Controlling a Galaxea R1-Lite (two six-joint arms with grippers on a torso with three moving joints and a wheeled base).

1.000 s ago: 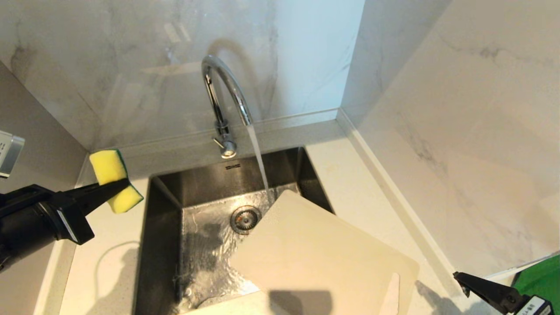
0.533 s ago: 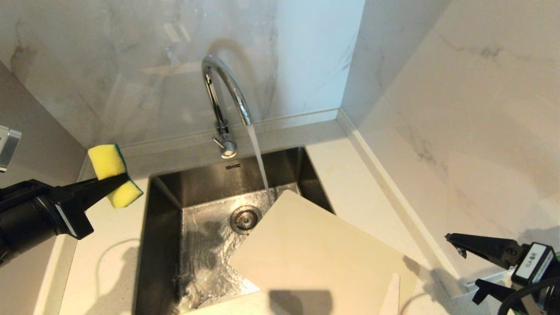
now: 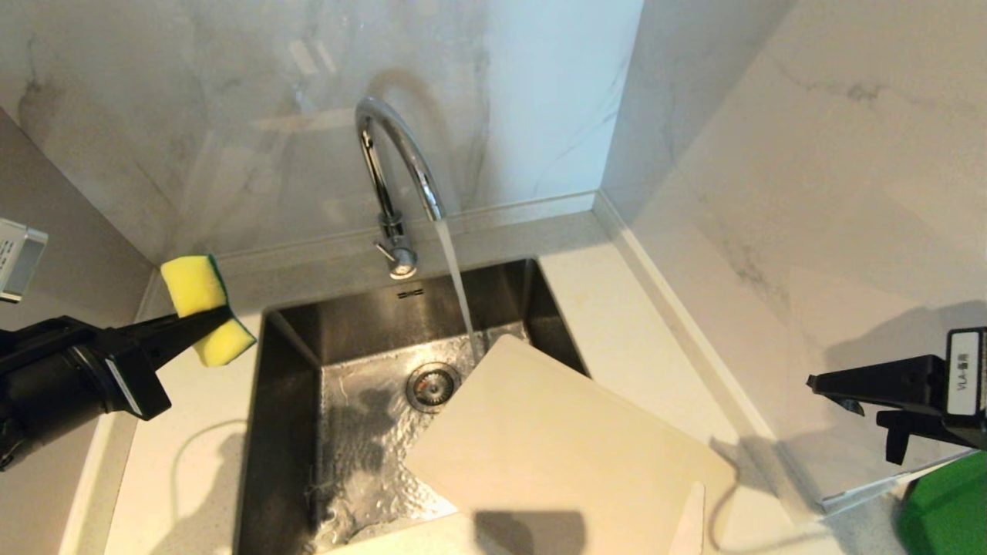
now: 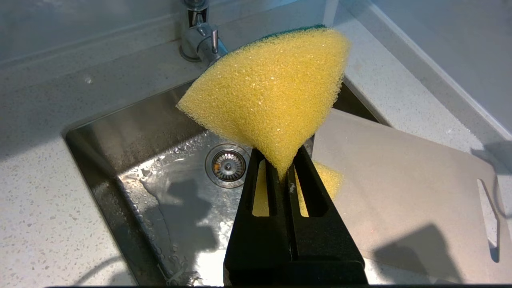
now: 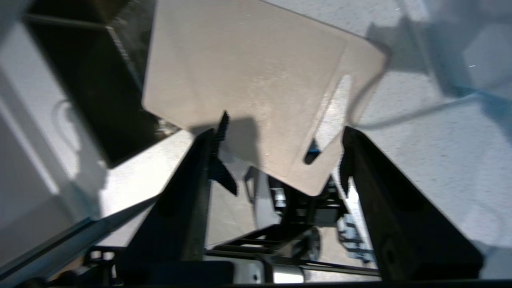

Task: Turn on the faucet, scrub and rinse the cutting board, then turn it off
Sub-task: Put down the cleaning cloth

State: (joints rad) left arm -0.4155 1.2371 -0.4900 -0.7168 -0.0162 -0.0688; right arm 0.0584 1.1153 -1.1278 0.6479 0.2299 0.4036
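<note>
Board (image 3: 570,455): nearest of all, cream-white, lying tilted across the sink's right front corner, one corner out over the basin, the slot end on the counter; no jaw touches it.
Slot: the head view cuts it off at the frame's lower edge; the left wrist view shows it whole, and the right wrist view shows it just ahead of the right jaws.
Right gripper (image 3: 848,405): at the right edge of the head view, off the counter and well apart from the board; jaws apart with nothing between them. Its wrist view looks down past the spread fingers onto the board's slot corner.
Left gripper (image 3: 220,320): left of the sink, over the counter; jaws pinched tight on the sponge.
Sponge (image 3: 204,308): yellow with a green back, squeezed to a wedge at the jaws. The head view and the left wrist view both show that pinch.
Sink (image 3: 293,432): steel, wet, beyond and right of the left jaws; drain (image 3: 432,385) just left of the board's far corner.
Faucet (image 3: 393,169): farthest, behind the sink, well apart from both jaws; water runs from the spout and lands by the board's far corner. The head view shows the stream; the left wrist view shows only the base and a bit of the stream.
</note>
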